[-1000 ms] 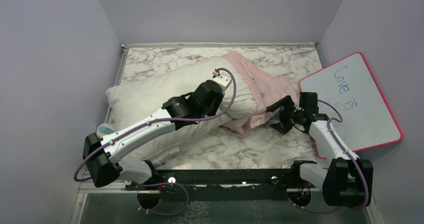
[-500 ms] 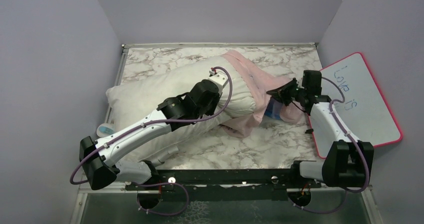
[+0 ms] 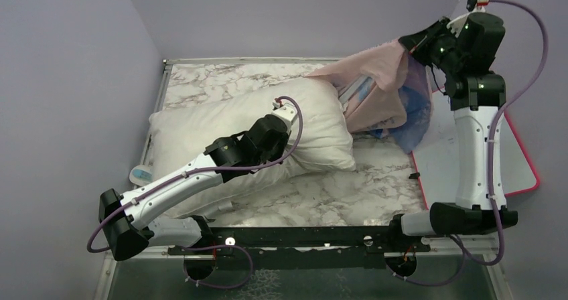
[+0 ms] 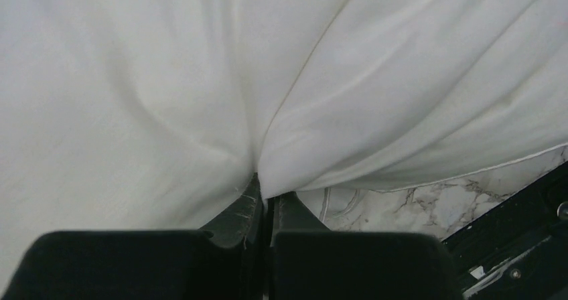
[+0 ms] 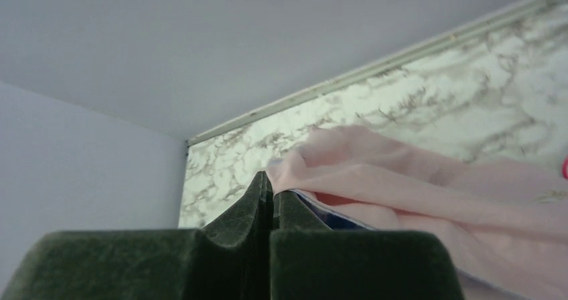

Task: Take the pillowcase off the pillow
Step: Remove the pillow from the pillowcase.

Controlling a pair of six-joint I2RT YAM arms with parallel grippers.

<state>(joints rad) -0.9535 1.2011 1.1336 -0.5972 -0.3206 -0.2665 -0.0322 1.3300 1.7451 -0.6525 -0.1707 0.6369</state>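
— Pink-and-blue thin fabric pillowcase [image 3: 378,96], where is it now?

— It hangs in the air at about 1 o'clock over the marble-pattern bench [image 3: 321,193], partly above the pink-framed whiteboard [image 3: 516,173]. The right fingers [image 5: 253,203] are pressed together on a pink fold of it and hold it high.

— And the plump plain white pillow [image 3: 194,126]?

— It lies on the bench from 9 o'clock toward the centre, and almost all of it is bare. The left fingers [image 4: 242,209] are closed on a pinch of its white cloth near the centre of the bench. I think they anchor it.

— So the task is finished?

— Nearly, in my judgement. The big part is done, because the cover does not wrap the body of the pillow. Only the loose end of the pillowcase, at 12 o'clock, reaches the far right corner of the pillow. I cannot tell if it touches there, is caught, or is already free.

— What is left?

— To draw the pillowcase fully clear toward 2 o'clock and lay it down apart from the pillow. If that corner is caught, the pillow may lift with it.
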